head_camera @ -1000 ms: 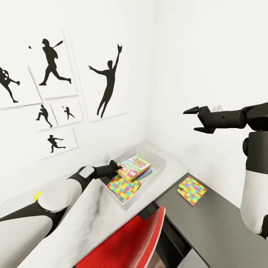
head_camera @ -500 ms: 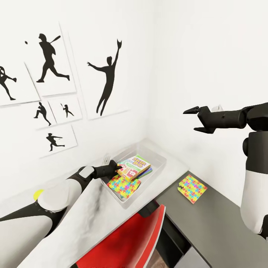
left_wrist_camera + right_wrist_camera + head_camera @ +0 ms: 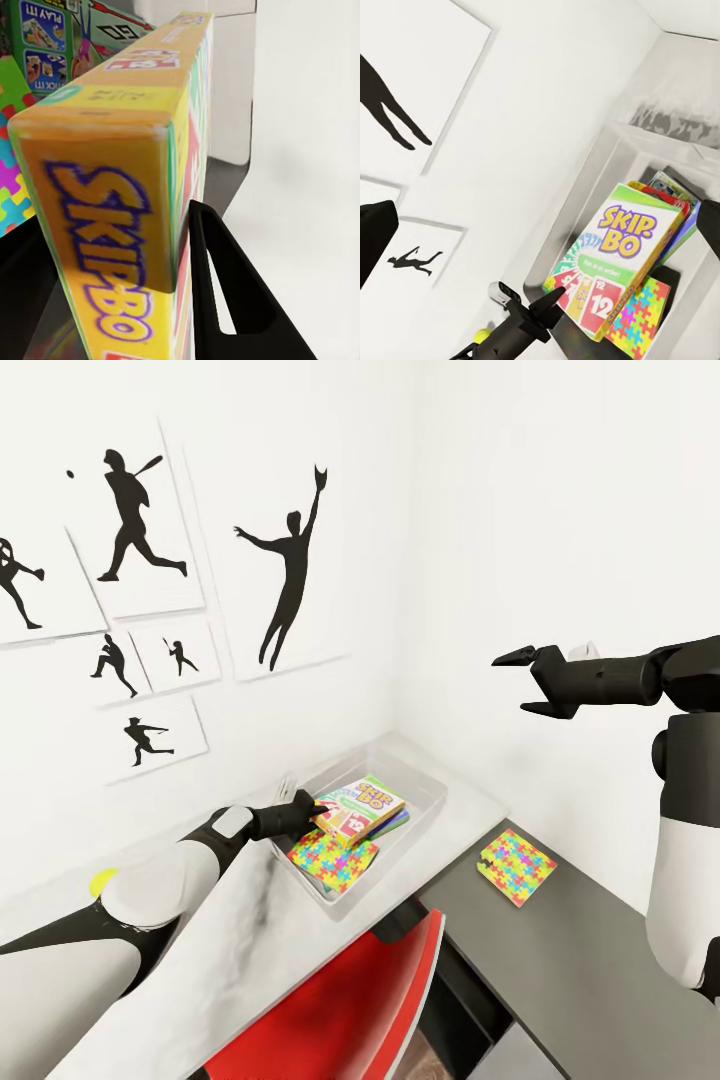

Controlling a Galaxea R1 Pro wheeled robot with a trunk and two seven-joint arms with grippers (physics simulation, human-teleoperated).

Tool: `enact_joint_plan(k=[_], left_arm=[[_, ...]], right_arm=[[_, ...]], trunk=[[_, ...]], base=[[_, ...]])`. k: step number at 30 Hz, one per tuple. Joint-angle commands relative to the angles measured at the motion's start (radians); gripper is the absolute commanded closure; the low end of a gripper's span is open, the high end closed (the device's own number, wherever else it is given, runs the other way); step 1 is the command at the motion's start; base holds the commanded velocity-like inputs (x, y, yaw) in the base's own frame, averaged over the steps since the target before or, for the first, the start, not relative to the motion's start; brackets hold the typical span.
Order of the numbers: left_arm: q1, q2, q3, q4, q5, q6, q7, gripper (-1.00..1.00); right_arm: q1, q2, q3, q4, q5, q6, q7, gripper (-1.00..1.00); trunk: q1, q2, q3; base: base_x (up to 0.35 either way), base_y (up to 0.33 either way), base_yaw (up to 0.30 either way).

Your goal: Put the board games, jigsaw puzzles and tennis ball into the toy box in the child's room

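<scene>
Head view: left end effector [image 3: 312, 812] grips SKIP-BO box [image 3: 363, 809] over toy box [image 3: 425, 800] for placing; right end effector [image 3: 522, 680] idle, spread.

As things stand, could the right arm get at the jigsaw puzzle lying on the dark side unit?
Probably yes. The right gripper hangs open and empty in the air above the jigsaw puzzle, which lies alone on the dark side unit with nothing over it. The left gripper is busy with the SKIP-BO box.

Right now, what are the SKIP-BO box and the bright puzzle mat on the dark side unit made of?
The white, green and red SKIP-BO box looks like glossy printed cardboard, with sharp folded edges. The flat multicoloured jigsaw puzzle mat seems matte, maybe foam or card; its thinness leaves that open.
</scene>
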Motion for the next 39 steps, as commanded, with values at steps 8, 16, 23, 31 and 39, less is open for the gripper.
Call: enact_joint_plan(k=[8, 16, 23, 31, 39], left_arm=[[-0.001, -0.001, 0.005, -0.004, -0.010, 0.007, -0.003, 1.00], [-0.001, -0.001, 0.005, -0.004, -0.010, 0.007, -0.004, 1.00], [-0.001, -0.001, 0.005, -0.004, -0.010, 0.007, -0.004, -1.00], [-0.001, 0.000, 0.005, -0.004, -0.010, 0.007, -0.005, -1.00], [0.000, 0.000, 0.006, -0.004, -0.009, 0.008, -0.007, -1.00]], right_arm=[[-0.001, 0.000, -0.001, 0.000, -0.009, 0.010, -0.010, -1.00], [-0.001, 0.000, -0.001, 0.000, -0.010, 0.010, -0.010, -1.00], [-0.001, 0.000, -0.001, 0.000, -0.010, 0.010, -0.010, -1.00], [-0.001, 0.000, -0.001, 0.000, -0.010, 0.010, -0.010, -1.00], [-0.001, 0.000, -0.001, 0.000, -0.010, 0.010, -0.010, -1.00]], trunk=[[0.001, -0.002, -0.002], [0.001, -0.002, -0.002], [0.001, -0.002, -0.002], [0.001, -0.002, -0.002], [0.001, -0.002, -0.002]], base=[[0.000, 0.000, 0.000], [0.000, 0.000, 0.000], [0.000, 0.000, 0.000], [0.000, 0.000, 0.000], [0.000, 0.000, 0.000]])
